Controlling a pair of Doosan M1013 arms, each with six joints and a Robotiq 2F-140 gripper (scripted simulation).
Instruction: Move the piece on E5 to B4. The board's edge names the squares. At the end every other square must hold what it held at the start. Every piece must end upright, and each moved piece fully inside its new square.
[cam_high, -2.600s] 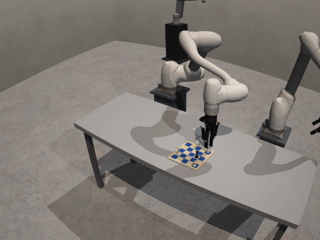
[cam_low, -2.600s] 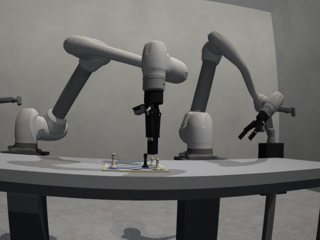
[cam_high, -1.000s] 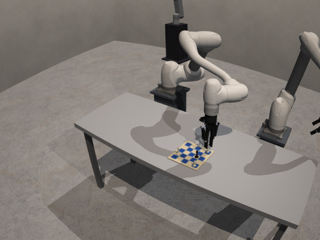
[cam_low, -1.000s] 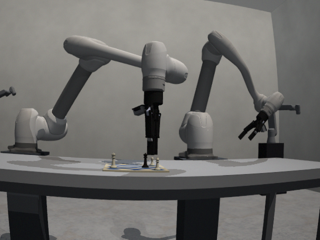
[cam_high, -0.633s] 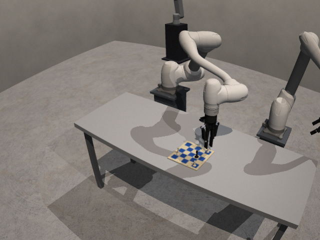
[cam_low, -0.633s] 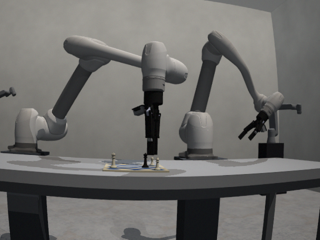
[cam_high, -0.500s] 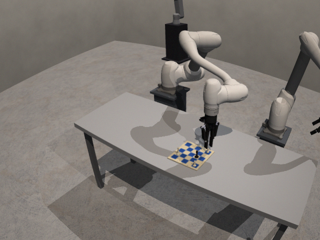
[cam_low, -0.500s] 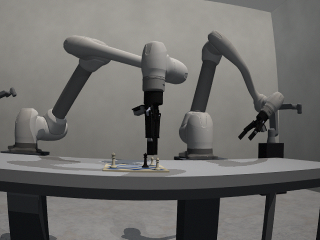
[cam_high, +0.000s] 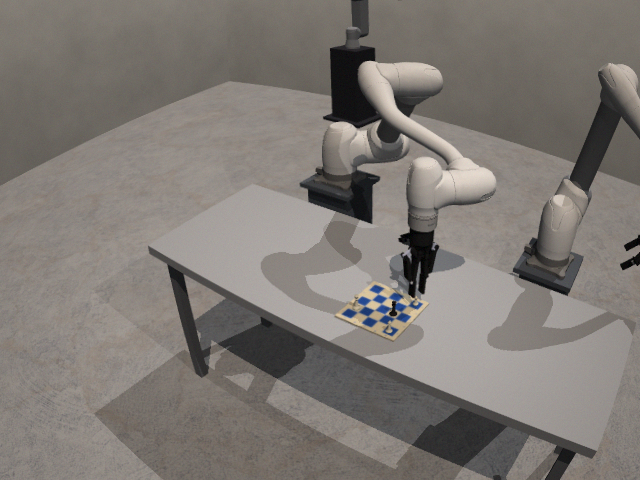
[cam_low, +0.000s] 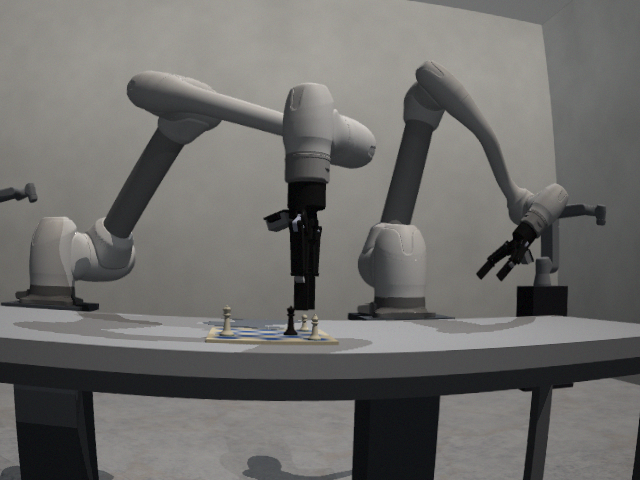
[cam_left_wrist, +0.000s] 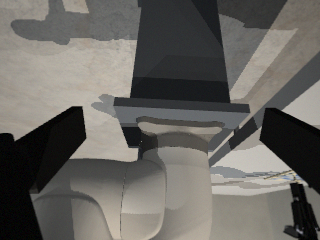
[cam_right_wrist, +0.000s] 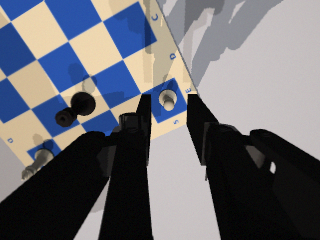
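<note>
- Board (cam_high: 364, 328) (cam_low: 273, 341) (cam_right_wrist: 90, 47): bearing blue characters on its cream border, legible in the right wrist view.
- Letters "C" (cam_right_wrist: 154, 17), "D" (cam_right_wrist: 172, 56) and "E" (cam_right_wrist: 188, 90): running along the edge from one to two o'clock.
- Numeral "5" (cam_right_wrist: 176, 122): standing at four o'clock, near "E".
- Second "D" (cam_right_wrist: 10, 140): marking the opposite border, at eight o'clock.
</note>
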